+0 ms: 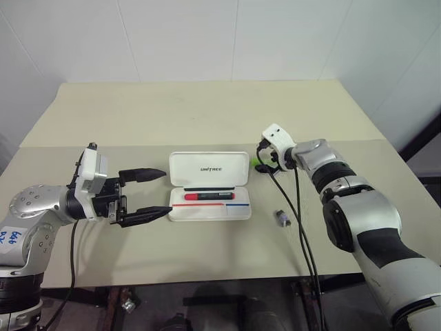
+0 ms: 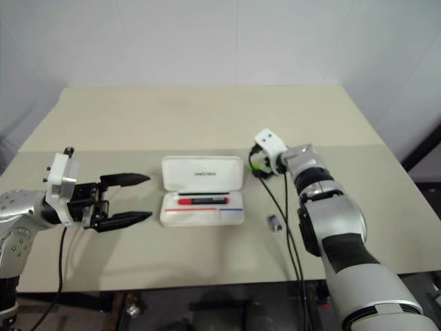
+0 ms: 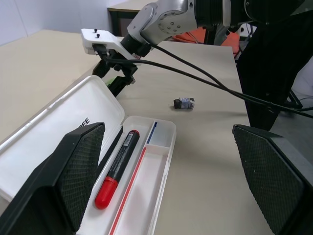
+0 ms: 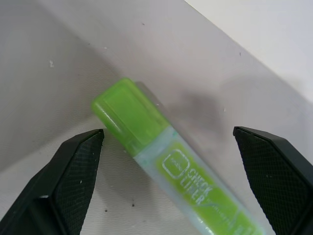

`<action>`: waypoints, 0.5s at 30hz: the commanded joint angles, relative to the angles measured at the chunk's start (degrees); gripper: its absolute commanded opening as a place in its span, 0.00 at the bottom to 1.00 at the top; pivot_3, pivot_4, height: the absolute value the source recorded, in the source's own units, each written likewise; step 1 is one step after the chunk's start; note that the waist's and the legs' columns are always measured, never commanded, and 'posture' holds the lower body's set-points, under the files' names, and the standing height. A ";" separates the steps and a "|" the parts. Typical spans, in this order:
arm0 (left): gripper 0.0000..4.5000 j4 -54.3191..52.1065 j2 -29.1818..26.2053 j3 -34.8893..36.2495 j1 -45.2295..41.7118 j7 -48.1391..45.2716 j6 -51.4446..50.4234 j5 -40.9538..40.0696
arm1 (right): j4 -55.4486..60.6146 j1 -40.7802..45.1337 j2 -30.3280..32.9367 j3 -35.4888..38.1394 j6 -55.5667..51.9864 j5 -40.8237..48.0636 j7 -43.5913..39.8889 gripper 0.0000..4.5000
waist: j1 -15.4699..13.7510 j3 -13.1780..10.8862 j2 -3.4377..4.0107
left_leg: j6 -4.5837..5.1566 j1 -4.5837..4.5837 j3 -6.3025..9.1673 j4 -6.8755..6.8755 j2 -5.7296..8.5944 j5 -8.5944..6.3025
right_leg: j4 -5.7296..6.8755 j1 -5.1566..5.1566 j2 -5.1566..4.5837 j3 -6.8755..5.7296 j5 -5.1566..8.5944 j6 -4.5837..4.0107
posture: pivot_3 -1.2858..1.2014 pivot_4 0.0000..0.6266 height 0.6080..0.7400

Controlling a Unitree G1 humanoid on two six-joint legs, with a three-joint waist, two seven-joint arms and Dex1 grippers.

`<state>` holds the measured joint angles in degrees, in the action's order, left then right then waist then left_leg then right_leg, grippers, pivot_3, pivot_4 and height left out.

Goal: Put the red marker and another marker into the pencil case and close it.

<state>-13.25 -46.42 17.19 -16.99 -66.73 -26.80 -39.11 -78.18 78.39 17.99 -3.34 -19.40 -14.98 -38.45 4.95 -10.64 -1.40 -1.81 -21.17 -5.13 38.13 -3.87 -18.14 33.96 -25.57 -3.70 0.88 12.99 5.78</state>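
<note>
The pencil case [image 1: 209,186] lay open near the middle of the tabletop [image 1: 207,110], a little toward the near edge, its lid tipped back toward the far edge and its tray facing me. The red marker [image 1: 205,196] rested inside the tray, lengthwise along the back wall, just above the red and blue stripe.

My left claw [image 1: 153,194] hung just beside the case's left end, pointing level toward it, its two black fingers spread wide and gripping nothing. From its wrist I saw the marker's red end nearest me and its black body running away along the tray.

My right claw [image 4: 166,161] was tilted down just off the case's right end, toward the right edge of the tabletop. Its fingers were released and wide apart, and the light green marker [image 4: 171,166] lay flat on the tabletop between them, touched by neither, its cap end pointing away from the wrist.

A small grey stub [image 1: 282,218] sat on the tabletop nearer the front edge, right of the case.
</note>
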 commanded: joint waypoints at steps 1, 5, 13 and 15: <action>0.99 -2.25 -0.49 1.22 0.15 0.28 0.74 -1.31 | -0.71 -0.38 -0.27 0.92 -3.36 0.48 0.11 1.00 | 0.00 0.00 0.00 | 0.00 0.00 0.00 -0.02 0.00 0.00 | -0.01 0.00 0.00 0.00 0.00 0.00 | 0.52 0.24 1.00; 0.99 -1.91 -0.50 1.09 -0.08 0.30 0.86 -1.25 | -0.69 -0.75 -0.20 -0.29 -4.22 -0.88 -1.73 1.00 | 0.00 0.00 -0.01 | 0.00 0.01 0.00 -0.06 0.00 0.00 | -0.05 0.00 0.01 -0.01 0.01 0.00 | 0.52 0.24 1.00; 0.99 -1.56 -0.31 0.63 -0.69 0.39 1.09 -1.07 | -0.55 -0.30 0.43 -4.33 -3.31 -3.85 -8.35 1.00 | 0.00 0.01 -0.02 | 0.01 0.00 0.01 -0.09 -0.01 -0.02 | -0.09 0.00 0.02 -0.03 0.02 -0.02 | 0.52 0.24 1.00; 0.99 -1.39 -0.23 0.48 -0.87 0.38 1.17 -0.99 | -0.54 -0.01 0.56 -4.56 -3.37 -3.87 -8.99 1.00 | 0.00 0.01 -0.02 | 0.01 0.00 0.01 -0.09 -0.01 -0.03 | -0.09 0.00 0.02 -0.03 0.02 -0.02 | 0.52 0.24 1.00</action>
<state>-13.23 -46.38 17.11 -17.09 -66.36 -26.66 -39.12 -76.89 79.05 18.60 -6.47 -21.45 -17.37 -45.37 4.95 -10.62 -1.42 -1.81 -21.17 -5.12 38.04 -3.88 -18.17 33.86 -25.57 -3.68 0.85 13.01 5.76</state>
